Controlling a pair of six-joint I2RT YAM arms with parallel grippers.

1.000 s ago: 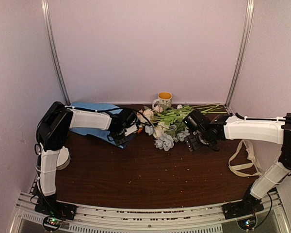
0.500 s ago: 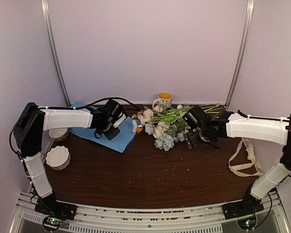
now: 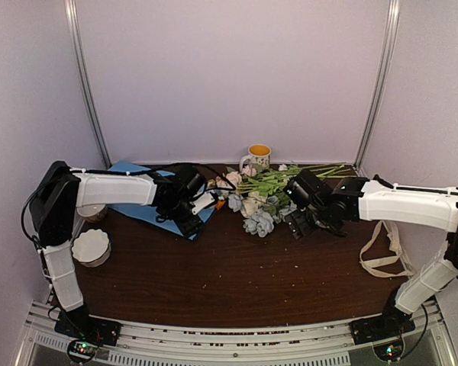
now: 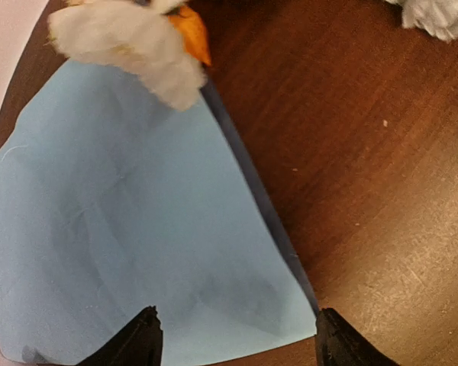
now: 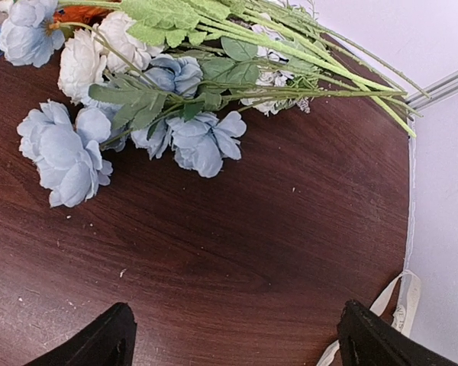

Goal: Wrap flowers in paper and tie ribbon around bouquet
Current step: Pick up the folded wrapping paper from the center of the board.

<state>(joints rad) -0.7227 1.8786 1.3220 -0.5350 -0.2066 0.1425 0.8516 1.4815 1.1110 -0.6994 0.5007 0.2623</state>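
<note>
The flowers [image 3: 261,197] lie loose at the back middle of the table, green stems pointing right and pale blue and white heads to the left [image 5: 175,99]. The blue paper [image 3: 154,215] lies flat to their left. My left gripper [image 3: 194,221] hovers open over the paper's near right corner [image 4: 122,229], its fingers astride that corner [image 4: 240,339], holding nothing. A white and an orange flower head [image 4: 141,42] touch the sheet's far edge. My right gripper [image 3: 300,221] stands open and empty over bare wood just in front of the flowers [image 5: 237,335]. The cream ribbon [image 3: 385,255] lies at the right edge [image 5: 397,301]. No wrapped bouquet shows.
A mug [image 3: 257,157] with a yellow inside stands behind the flowers at the back wall. Two white scalloped bowls [image 3: 90,248] sit at the left, near the left arm's base. Walls close in on three sides.
My left gripper closed over the paper, then opened again, and has moved left and back toward the sheet's near right corner. The left arm has swung outward. The right arm has barely moved.
</note>
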